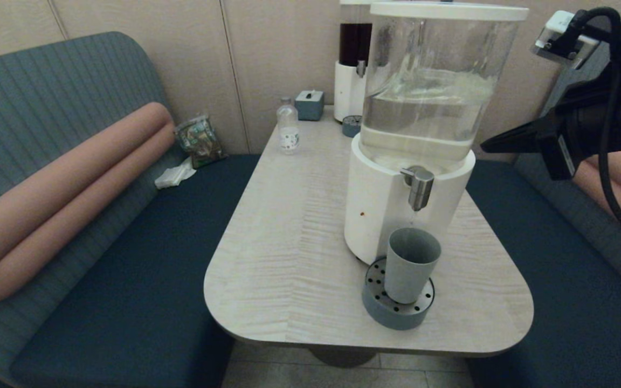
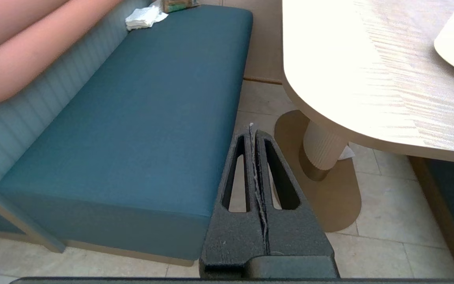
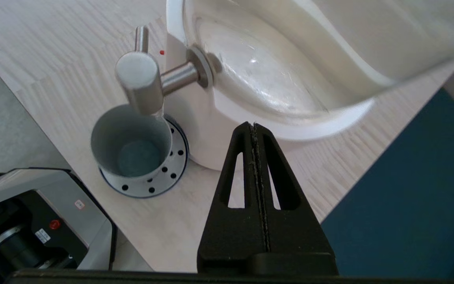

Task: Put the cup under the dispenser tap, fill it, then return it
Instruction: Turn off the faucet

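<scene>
Right gripper (image 3: 255, 125) hangs in the air beside the clear tank (image 1: 440, 81), its two black, rough-textured triangular fingers pressed flat together with nothing between them. From the head camera it shows as a dark wedge (image 1: 496, 144) pointing toward the tank from the right, well above the table (image 1: 289, 242).

The cup (image 1: 410, 263), a matte grey-blue tapered tumbler without a handle, stands upright on the round tray (image 1: 397, 315), whose perforated metal top sits in a blue-grey rim. It is directly below the tap (image 1: 420, 187), a short brushed-metal cylinder on a stub projecting from the smooth white base (image 1: 375, 215). A thin thread of liquid seems to run from the spout toward the cup.

The right wrist camera looks down into the cup (image 3: 132, 146) and shows its bluish bottom; how much liquid is in it cannot be told. It also shows the flat round top of the tap (image 3: 140, 79).

Only the head view takes in the back of the pale wood-grain table: a small clear bottle (image 1: 288, 125), a grey-blue box (image 1: 309, 104), and a second dispenser (image 1: 354, 54) with dark liquid.

The left gripper (image 2: 253, 130) is parked low beside the teal bench (image 2: 152, 98), over the tiled floor (image 2: 369, 236), its fingers closed on each other. That view alone shows the table's ribbed pedestal (image 2: 323, 148).
</scene>
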Tool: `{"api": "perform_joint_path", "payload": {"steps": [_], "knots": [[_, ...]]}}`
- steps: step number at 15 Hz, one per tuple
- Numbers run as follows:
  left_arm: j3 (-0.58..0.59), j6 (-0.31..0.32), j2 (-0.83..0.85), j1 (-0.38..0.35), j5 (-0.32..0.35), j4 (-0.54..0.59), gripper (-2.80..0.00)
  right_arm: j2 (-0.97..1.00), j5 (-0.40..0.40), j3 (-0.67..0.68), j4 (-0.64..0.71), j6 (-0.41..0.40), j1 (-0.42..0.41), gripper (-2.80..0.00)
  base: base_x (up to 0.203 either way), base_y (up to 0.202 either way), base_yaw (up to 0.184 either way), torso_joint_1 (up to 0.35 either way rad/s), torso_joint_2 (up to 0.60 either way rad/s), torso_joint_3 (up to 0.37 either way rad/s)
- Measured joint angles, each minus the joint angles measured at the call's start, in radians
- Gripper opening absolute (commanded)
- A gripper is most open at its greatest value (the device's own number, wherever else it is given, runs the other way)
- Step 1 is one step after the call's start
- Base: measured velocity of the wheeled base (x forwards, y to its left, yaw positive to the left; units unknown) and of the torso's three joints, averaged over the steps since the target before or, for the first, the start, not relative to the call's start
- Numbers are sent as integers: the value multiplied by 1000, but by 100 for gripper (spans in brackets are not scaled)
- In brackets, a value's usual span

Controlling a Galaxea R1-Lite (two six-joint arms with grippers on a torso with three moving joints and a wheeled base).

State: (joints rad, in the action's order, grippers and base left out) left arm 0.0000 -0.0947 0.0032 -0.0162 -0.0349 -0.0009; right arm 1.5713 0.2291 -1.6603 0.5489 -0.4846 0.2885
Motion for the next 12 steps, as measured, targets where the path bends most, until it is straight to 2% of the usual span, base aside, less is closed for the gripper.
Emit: {"api": "perform_joint_path", "payload": {"steps": [3, 6, 9, 12], "knots": [[0, 0, 0, 0, 0, 0, -280, -61, -12, 40, -3, -1, -2, -280, 0, 0, 0, 0, 0, 0], [0, -1, 0, 1, 0, -1, -280, -141, -117, 108, -11, 13, -7, -280, 0, 0, 0, 0, 0, 0], [0, 0, 0, 1, 0, 0, -280, -259, -218, 215, -66, 107, -48, -280, 0, 0, 0, 0, 0, 0], [0, 0, 0, 1, 0, 0, -280, -402, -225, 316, -106, 225, -147, -280, 0, 0, 0, 0, 0, 0]]}}
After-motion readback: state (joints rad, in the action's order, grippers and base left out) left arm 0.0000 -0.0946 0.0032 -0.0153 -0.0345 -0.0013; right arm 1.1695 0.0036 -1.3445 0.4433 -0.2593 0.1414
